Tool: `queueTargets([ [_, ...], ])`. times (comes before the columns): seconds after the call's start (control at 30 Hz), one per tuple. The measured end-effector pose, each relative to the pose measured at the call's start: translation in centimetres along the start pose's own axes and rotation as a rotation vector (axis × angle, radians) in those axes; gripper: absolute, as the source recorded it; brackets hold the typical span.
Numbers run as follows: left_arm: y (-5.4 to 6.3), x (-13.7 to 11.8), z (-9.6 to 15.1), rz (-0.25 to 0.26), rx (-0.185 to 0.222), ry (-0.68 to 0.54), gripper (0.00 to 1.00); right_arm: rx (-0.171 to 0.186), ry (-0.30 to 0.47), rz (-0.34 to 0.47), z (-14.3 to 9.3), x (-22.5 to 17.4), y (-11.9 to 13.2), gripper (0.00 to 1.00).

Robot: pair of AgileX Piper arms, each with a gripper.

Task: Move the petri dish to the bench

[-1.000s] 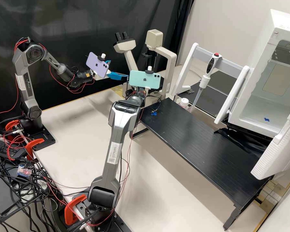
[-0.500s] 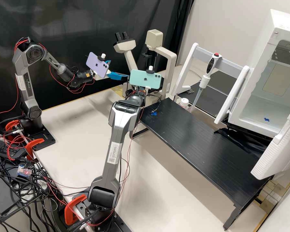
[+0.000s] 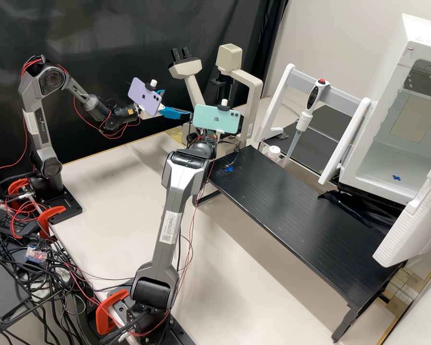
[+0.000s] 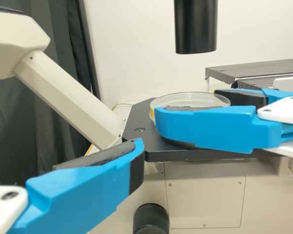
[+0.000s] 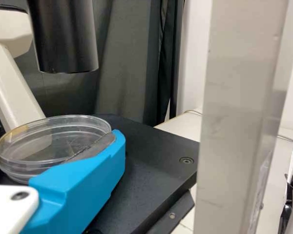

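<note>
Mint-green phone (image 3: 217, 119), lilac phone (image 3: 144, 97), 2 blue crosses (image 3: 229, 168), cream microscope (image 3: 229, 58), finely lined black bench (image 3: 292, 215)

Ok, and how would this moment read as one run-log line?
right gripper: closed on petri dish | dish: over microscope stage | left gripper: open | move to black bench: not done

The left arm (image 3: 42, 132) stood sharply bent, its left gripper (image 3: 176, 102) spread wide near the petri dish (image 5: 44, 141), while the right arm (image 3: 176, 194) leaned outward with the right gripper (image 3: 219, 131) clasping the dish.
</note>
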Motion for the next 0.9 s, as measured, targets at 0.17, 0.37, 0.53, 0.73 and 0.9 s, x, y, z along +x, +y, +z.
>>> queueTargets([
  [0.17,0.0,0.0,0.0,0.000,0.000,0.000,1.00,-0.005,0.002,0.001,0.0,0.0,0.0,0.00],
  [0.37,0.0,0.0,0.0,0.000,0.000,0.000,1.00,-0.012,-0.001,0.006,0.0,0.0,0.0,0.00],
  [0.53,0.0,0.0,0.0,0.000,0.000,0.000,1.00,-0.016,0.006,0.020,0.4,-0.3,-0.3,0.00],
  [0.73,0.0,0.0,0.0,0.000,0.000,0.000,1.00,-0.020,-0.007,0.027,0.1,-2.3,-0.7,0.00],
  [0.9,0.0,0.0,0.0,0.000,0.000,0.000,1.00,-0.047,0.011,0.056,-1.6,-5.4,-1.6,0.00],
])
